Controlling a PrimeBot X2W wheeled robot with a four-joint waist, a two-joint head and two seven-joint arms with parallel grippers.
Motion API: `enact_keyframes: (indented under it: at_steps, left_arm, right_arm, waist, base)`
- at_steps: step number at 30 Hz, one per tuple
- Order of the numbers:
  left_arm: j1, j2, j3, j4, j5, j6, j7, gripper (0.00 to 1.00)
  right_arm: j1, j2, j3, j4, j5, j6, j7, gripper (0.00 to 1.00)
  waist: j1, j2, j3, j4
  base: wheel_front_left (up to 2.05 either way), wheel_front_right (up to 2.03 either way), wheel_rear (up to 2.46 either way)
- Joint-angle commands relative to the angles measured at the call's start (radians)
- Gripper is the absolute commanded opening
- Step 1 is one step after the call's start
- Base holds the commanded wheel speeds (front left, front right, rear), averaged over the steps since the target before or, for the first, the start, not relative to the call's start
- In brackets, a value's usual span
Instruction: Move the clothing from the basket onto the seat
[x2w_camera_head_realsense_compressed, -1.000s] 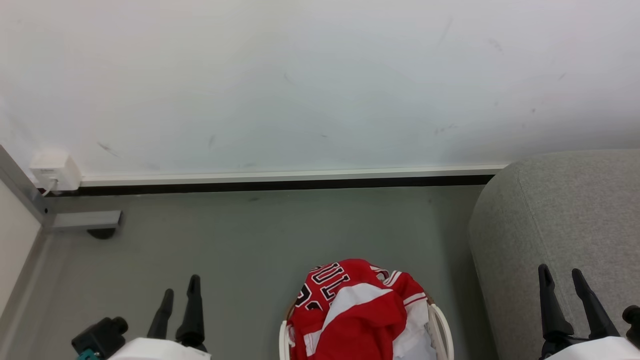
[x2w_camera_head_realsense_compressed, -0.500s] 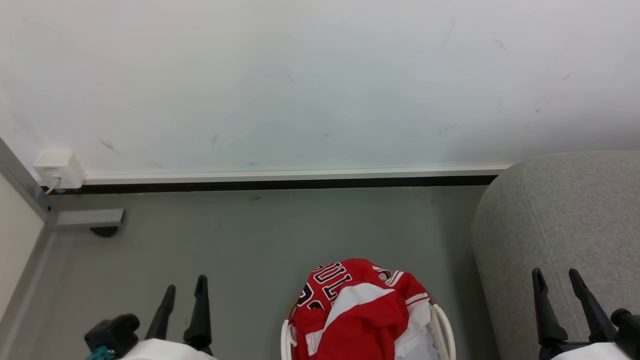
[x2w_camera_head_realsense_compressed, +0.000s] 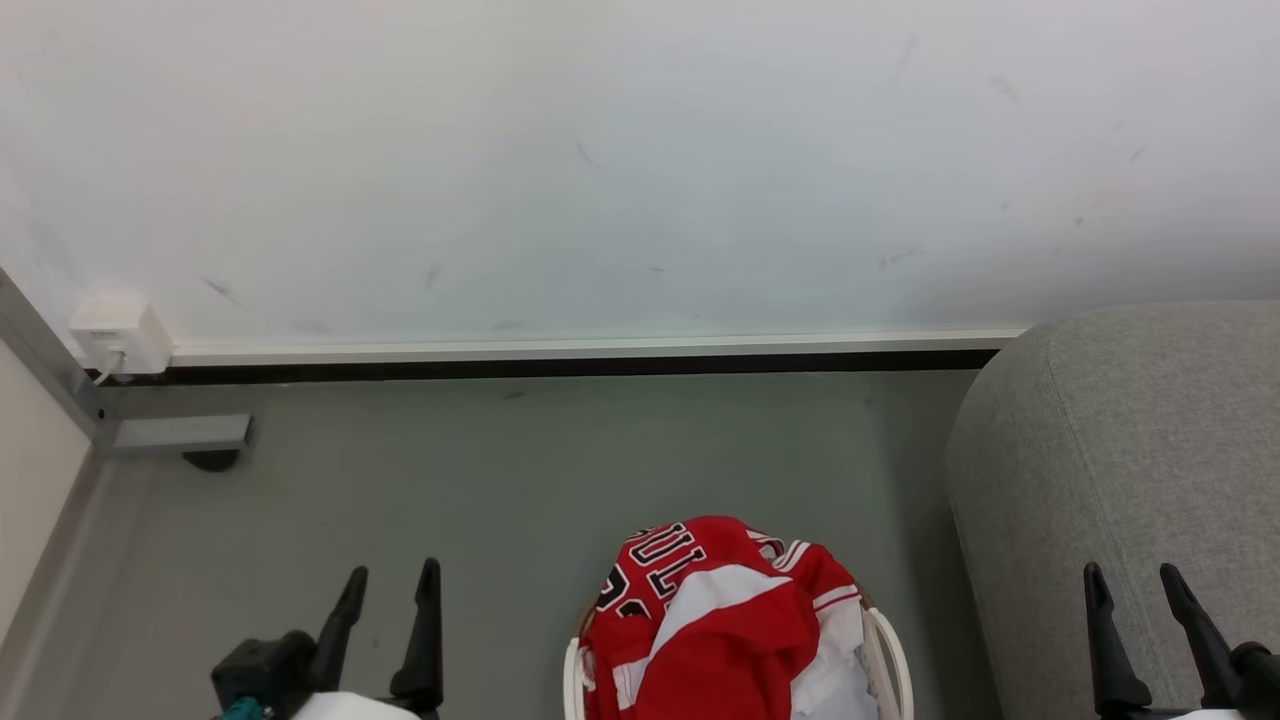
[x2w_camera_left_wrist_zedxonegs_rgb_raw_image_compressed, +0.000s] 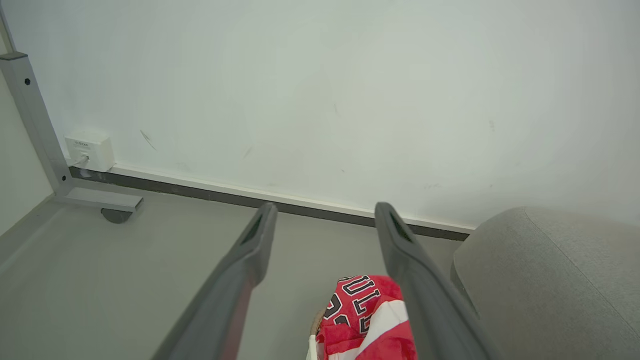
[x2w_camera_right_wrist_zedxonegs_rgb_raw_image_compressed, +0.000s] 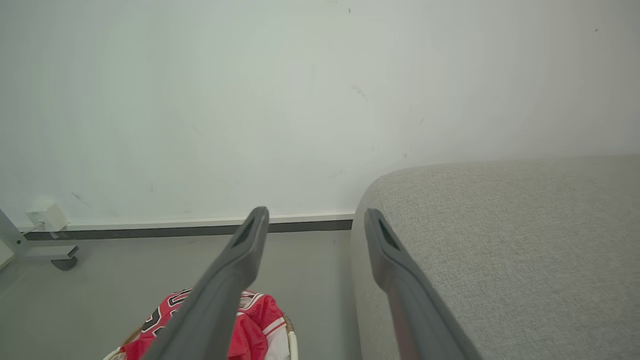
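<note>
Red clothing (x2w_camera_head_realsense_compressed: 715, 620) with white stripes and black-and-white letters is heaped in the white basket (x2w_camera_head_realsense_compressed: 893, 650) at the bottom middle of the head view. The clothing (x2w_camera_left_wrist_zedxonegs_rgb_raw_image_compressed: 367, 320) lies low between my left fingers in the left wrist view; the clothing (x2w_camera_right_wrist_zedxonegs_rgb_raw_image_compressed: 255, 320) sits at the lower left of the right wrist view. The grey sofa seat (x2w_camera_head_realsense_compressed: 1120, 450) rises on the right, its rounded arm beside the basket. My left gripper (x2w_camera_head_realsense_compressed: 390, 582) stands open over the floor left of the basket. My right gripper (x2w_camera_head_realsense_compressed: 1132, 582) stands open over the sofa (x2w_camera_right_wrist_zedxonegs_rgb_raw_image_compressed: 500, 240). Both are empty.
A white wall with a skirting board (x2w_camera_head_realsense_compressed: 580, 350) closes the far side. A grey metal frame foot (x2w_camera_head_realsense_compressed: 180, 432) and a white wall socket box (x2w_camera_head_realsense_compressed: 118, 334) sit at the far left. Bare grey floor (x2w_camera_head_realsense_compressed: 560, 460) lies between basket and wall.
My left gripper has shifted right, nearer the basket, and sits lower in the head view. The right gripper has sunk slightly. The picture has shifted a little; clothing and basket are still.
</note>
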Motion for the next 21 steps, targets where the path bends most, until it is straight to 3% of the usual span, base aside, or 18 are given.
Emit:
enact_keyframes:
  at_steps: [1,21]
  left_arm:
    - [0.003,0.010,0.000,-0.003,0.032,-0.004,-0.007,1.00]
    - [0.011,0.010,-0.010,0.022,0.195,-0.004,-0.048,1.00]
  right_arm:
    - [0.008,-0.004,-0.003,0.002,-0.026,-0.002,-0.008,1.00]
    - [0.007,-0.017,0.009,0.004,-0.171,-0.002,-0.049,1.00]
  waist:
    - [0.0000,0.0000,0.000,0.000]
    - [0.0000,0.0000,0.007,-0.005]
  base:
    - [0.00,0.00,0.00]
    - [0.00,0.00,0.00]
